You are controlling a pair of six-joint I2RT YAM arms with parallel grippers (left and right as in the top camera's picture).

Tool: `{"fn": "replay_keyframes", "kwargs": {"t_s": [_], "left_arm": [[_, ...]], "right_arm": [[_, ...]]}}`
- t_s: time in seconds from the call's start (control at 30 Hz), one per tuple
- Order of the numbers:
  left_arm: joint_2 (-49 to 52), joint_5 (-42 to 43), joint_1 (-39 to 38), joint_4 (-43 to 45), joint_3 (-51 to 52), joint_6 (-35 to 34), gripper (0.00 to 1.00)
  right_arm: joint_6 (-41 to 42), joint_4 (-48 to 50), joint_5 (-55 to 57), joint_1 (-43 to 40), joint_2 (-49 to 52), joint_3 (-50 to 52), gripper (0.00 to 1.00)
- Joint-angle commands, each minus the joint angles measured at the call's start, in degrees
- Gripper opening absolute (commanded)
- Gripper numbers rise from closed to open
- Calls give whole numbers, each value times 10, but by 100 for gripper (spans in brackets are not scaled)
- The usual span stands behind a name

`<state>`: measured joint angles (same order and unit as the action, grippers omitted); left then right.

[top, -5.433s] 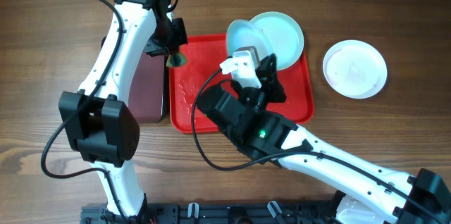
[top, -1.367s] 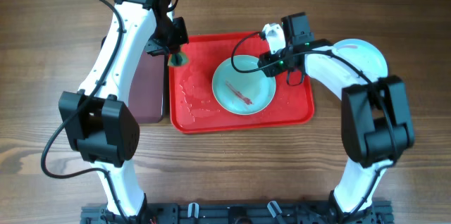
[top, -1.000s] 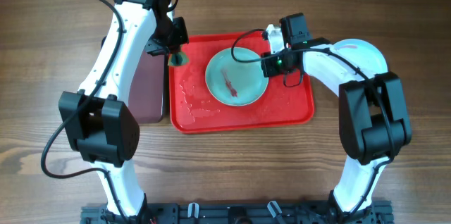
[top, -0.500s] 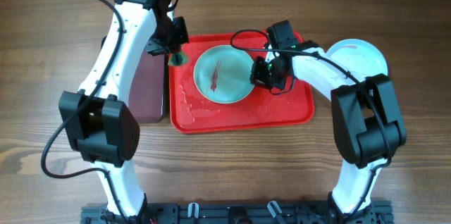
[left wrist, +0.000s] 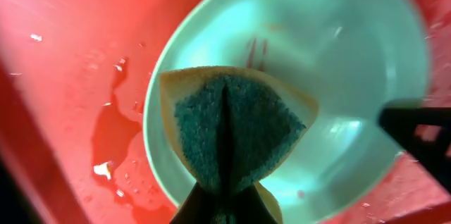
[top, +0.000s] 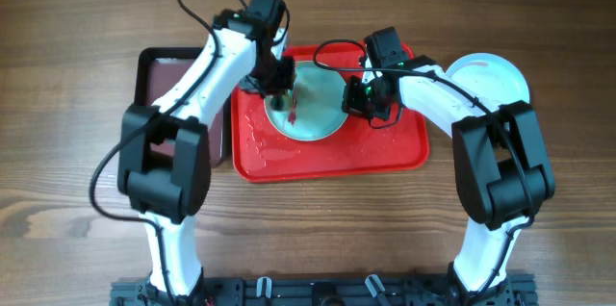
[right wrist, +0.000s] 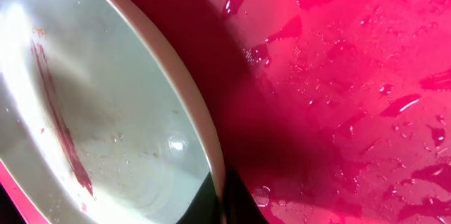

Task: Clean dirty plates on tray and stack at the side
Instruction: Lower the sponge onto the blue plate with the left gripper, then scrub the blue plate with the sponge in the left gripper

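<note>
A pale light-blue plate (top: 313,112) with a thin red streak (top: 292,104) lies on the wet red tray (top: 395,147). My left gripper (top: 279,94) is shut on a yellow and green sponge (left wrist: 236,129) and holds it just over the plate's left part (left wrist: 338,62), close to the streak (left wrist: 257,51). My right gripper (top: 359,102) is shut on the plate's right rim (right wrist: 204,146). In the right wrist view the streak (right wrist: 60,125) runs along the plate's inside and a dark shadow lies under the held rim. A white plate (top: 493,75) sits right of the tray, partly hidden by my right arm.
A black-rimmed maroon tray (top: 178,94) lies on the wooden table just left of the red tray. Water drops and small puddles (top: 274,147) cover the red tray's floor (right wrist: 352,76). My two arms meet over the tray's back half.
My right gripper lowered the plate onto the tray and now holds still. My left arm swung from the tray's back left corner onto the plate with the sponge, uncovering the maroon tray.
</note>
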<state>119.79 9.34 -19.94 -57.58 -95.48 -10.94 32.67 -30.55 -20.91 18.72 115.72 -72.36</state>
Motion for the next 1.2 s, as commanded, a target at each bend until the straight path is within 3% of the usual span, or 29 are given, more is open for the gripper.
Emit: {"fn": "replay_keyframes", "kwargs": {"t_s": [0.0,0.37,0.73,0.97,1.17], "left_arm": [[31,11,1,15,23,22,4],[67,19,-21,52,42,20,4],[67,51,-73,127,52,-69,4],[67,-36,-67,233,52,-76,4],[67,-145,-54,183,52,-96,4]], "right_arm": [[-14,4,20,1,4,11,4],[-16,5,20,1,4,11,4],[-16,5,20,1,4,11,4],[-18,3,20,1,4,11,4],[-16,3,20,1,4,11,4]]}}
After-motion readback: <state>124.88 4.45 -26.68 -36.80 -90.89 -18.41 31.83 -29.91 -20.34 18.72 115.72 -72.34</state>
